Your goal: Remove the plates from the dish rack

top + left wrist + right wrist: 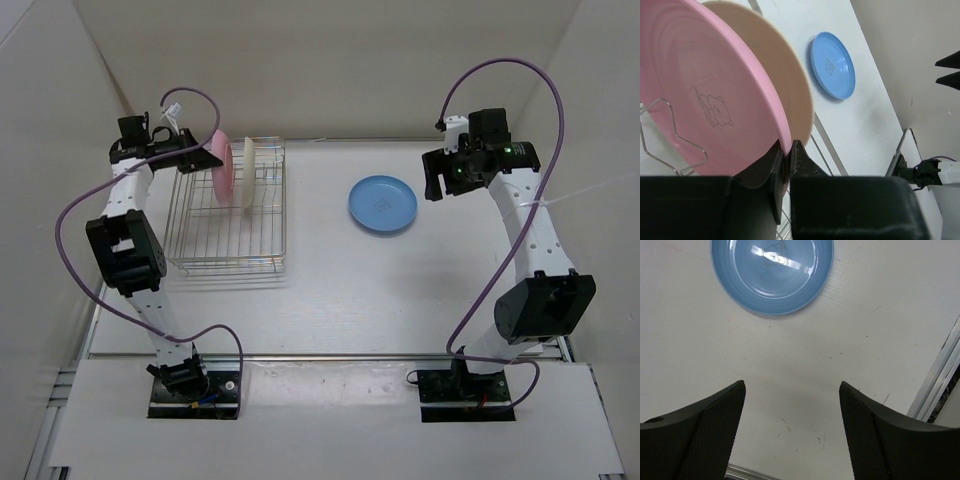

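The pink plate [221,163] stands on edge in the silver wire dish rack [228,240], near its middle. My left gripper [205,150] is shut on this plate's rim. In the left wrist view the two fingers pinch the edge of the pink plate [700,90] at my left gripper [785,146]. The cream-white plate [247,172] stands upright just behind the pink one, and it shows in the left wrist view as well [792,85]. A light blue plate [383,203] lies flat on the table to the right of the rack. My right gripper [435,186] hovers open beside it, holding nothing.
Rack wire dividers [670,135] run under the pink plate. In the right wrist view the blue plate [772,272] lies ahead of my right gripper [792,386], over bare white table. A metal rail [940,380] edges the table. White walls enclose the workspace.
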Tool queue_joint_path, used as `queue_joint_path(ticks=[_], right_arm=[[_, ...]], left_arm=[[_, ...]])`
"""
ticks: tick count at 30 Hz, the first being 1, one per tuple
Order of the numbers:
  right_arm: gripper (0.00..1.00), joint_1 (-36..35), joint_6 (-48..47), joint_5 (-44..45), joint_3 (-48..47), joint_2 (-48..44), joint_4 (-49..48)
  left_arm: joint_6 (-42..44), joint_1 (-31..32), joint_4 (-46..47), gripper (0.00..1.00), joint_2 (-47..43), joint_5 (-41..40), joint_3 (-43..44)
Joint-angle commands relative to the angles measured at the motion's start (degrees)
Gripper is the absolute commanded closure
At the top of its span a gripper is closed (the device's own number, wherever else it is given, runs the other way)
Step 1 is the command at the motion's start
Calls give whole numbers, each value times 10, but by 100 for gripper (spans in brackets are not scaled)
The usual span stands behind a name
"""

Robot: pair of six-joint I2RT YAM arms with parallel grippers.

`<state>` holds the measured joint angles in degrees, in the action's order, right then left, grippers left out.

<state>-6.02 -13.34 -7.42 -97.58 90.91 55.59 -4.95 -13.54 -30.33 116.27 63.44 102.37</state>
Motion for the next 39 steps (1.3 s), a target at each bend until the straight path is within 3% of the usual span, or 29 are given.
queue_joint_path(ticks=[1, 7, 9, 14, 17, 18, 19, 21, 24, 31, 35, 39], right_arm=[[21, -1, 9, 2, 5, -28, -14], [21, -1, 19, 16, 5, -34, -14], [21, -1, 26, 22, -8, -34, -19], [22, 4, 37, 4, -34, -34, -19], [23, 9, 44, -38, -59, -34, -8], [23, 9, 44, -52, -64, -34, -7], [23, 9, 44, -69, -71, -34, 5], [23, 2, 28, -102, -94, -40, 18], [23, -14, 17, -109, -124, -51, 23], [25, -19, 17, -170, -154, -62, 43], [26, -48, -1, -196, -119, -62, 64], [29, -88, -19, -153, -85, -48, 78]], left_arm=[[20, 4, -37, 89, -65, 39, 49], [89, 9, -138, 89, -111, 26, 121], [144, 26, -211, 89, -139, -2, 155], [257, 90, -291, 89, -232, -151, 163], [323, 198, -321, 89, -295, -305, 134], [360, 283, -321, 89, -334, -356, 110], [379, 333, -303, 89, -352, -471, 52], [411, 420, -286, 89, -388, -610, -9], [428, 580, -312, 89, -374, -737, -72], [469, 744, -359, 89, -305, -882, -75], [507, 795, -354, 89, -272, -941, -65], [525, 831, -354, 89, -232, -951, -3]])
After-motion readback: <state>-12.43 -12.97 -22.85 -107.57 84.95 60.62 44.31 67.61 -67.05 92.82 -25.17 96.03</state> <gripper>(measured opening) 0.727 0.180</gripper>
